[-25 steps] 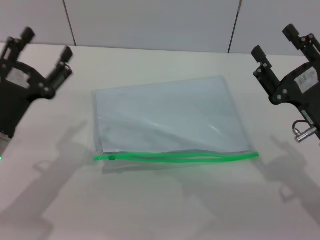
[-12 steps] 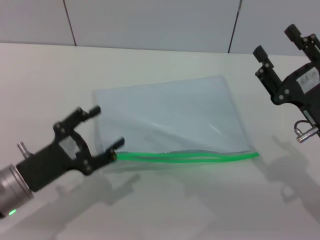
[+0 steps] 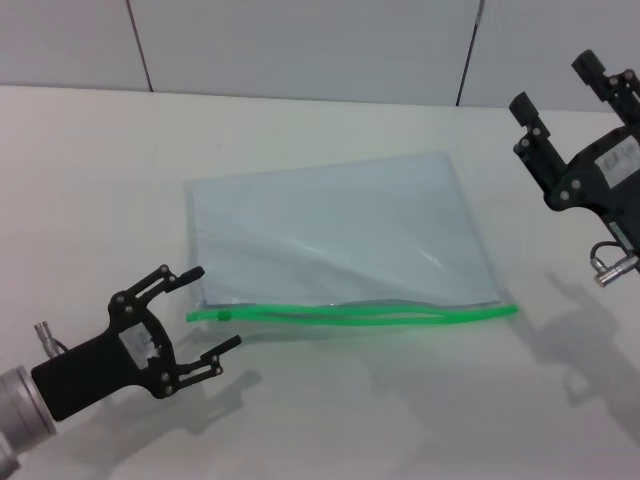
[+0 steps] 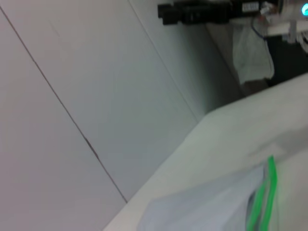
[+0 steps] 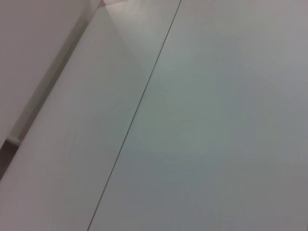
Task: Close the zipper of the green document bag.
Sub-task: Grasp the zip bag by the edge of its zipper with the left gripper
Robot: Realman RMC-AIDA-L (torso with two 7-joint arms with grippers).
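The green document bag (image 3: 335, 235) lies flat on the white table, a pale blue-grey pouch with its bright green zipper (image 3: 370, 316) along the near edge. The small slider tab (image 3: 224, 315) sits at the zipper's left end. My left gripper (image 3: 213, 310) is open, low at the front left, its fingertips on either side of that left end, just short of the slider. The left wrist view shows the bag (image 4: 202, 207) and part of the zipper (image 4: 262, 192). My right gripper (image 3: 562, 92) is held up, open, at the far right, away from the bag.
The white table (image 3: 330, 420) reaches back to a grey panelled wall (image 3: 300, 45). The right wrist view shows only wall panels. Nothing else lies on the table around the bag.
The left arm dropped from the upper left to the bag's front left corner, then drew slightly back toward me. The bag stayed flat. The right arm stayed put.
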